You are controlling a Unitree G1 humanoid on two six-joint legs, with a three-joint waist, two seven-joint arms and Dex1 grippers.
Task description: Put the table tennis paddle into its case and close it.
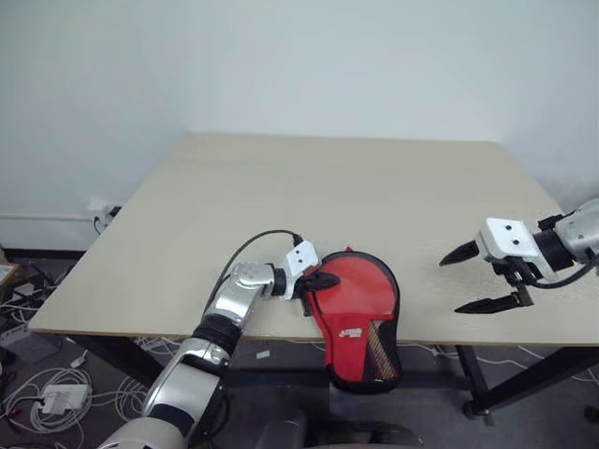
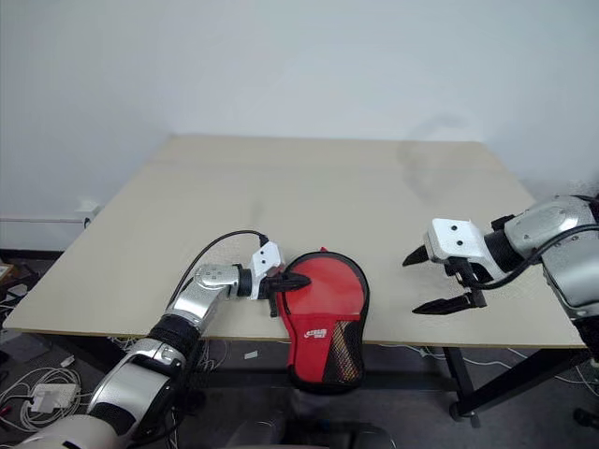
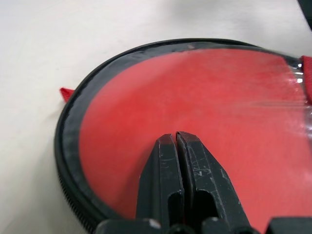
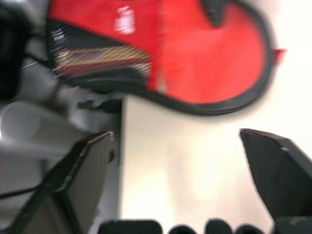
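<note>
Red rubber of the table tennis paddle (image 1: 351,290) shows through the clear side of the black-edged case (image 1: 360,374), which lies at the near edge of the pale wooden table (image 1: 328,178), its narrow end hanging past the edge. The left gripper (image 1: 321,281), its 2 fingers pressed together, rests on the case. The right gripper (image 1: 485,278) hovers well apart, fingers spread wide, holding nothing.
</note>
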